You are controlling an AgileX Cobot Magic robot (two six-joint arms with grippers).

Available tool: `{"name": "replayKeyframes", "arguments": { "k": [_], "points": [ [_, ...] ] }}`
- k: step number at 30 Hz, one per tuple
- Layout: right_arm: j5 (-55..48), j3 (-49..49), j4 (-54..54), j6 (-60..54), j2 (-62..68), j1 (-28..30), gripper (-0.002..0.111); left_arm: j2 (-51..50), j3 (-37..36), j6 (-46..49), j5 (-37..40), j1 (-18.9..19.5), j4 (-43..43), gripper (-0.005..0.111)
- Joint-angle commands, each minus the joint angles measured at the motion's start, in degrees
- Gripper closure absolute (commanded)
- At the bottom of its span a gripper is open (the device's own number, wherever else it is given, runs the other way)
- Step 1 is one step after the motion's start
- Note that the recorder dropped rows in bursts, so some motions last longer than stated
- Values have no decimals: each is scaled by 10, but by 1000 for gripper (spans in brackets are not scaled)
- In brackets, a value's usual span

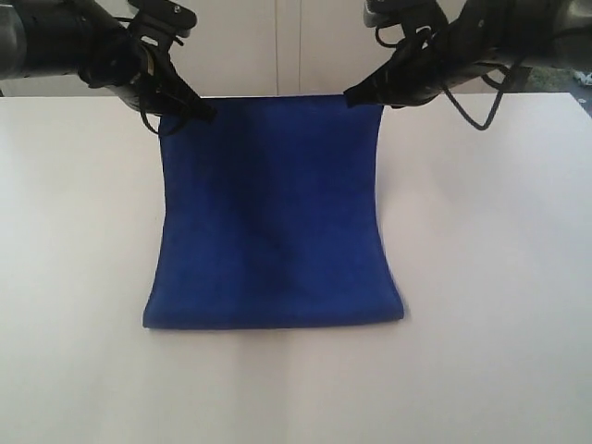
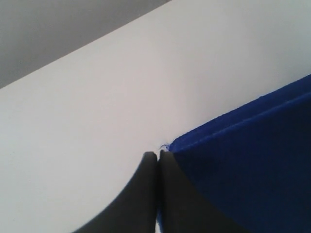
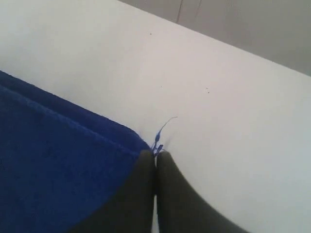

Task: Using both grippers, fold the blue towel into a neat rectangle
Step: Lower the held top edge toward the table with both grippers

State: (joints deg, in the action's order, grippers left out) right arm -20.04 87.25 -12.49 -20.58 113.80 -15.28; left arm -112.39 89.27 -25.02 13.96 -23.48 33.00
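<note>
The left tool (image 1: 203, 110) and the right tool (image 1: 352, 95) each pinch a far corner of the blue towel (image 1: 273, 222), holding it above the desk (image 1: 499, 277) while its near edge lies on the desk. I think a corner may slip, because the wrist views show only the very tip is held. The exterior view alone shows the whole towel.

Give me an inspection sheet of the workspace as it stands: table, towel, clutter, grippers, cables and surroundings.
Surface: white table, a few tiny dark specks.
Job's things: blue towel, far edge raised by its two corners, near edge resting on the table; a loose thread at the right-hand corner.
Clutter: nothing seen.
Grippers: left gripper and right gripper, each shut on a far corner of the towel.
Cables: black loops hanging beside the right arm, apart from the towel.
Surroundings: pale panels behind the table.
</note>
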Motion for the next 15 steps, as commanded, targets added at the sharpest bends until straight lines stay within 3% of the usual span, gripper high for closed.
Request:
{"name": "replayKeyframes", "arguments": {
  "k": [1, 15],
  "points": [
    [20, 16, 8, -1, 23, 6, 108, -15, 7, -3, -11, 10, 9, 107],
    [38, 48, 8, -1, 69, 6, 108, -55, 40, -5, -40, 28, 9, 107]
  ]
}}
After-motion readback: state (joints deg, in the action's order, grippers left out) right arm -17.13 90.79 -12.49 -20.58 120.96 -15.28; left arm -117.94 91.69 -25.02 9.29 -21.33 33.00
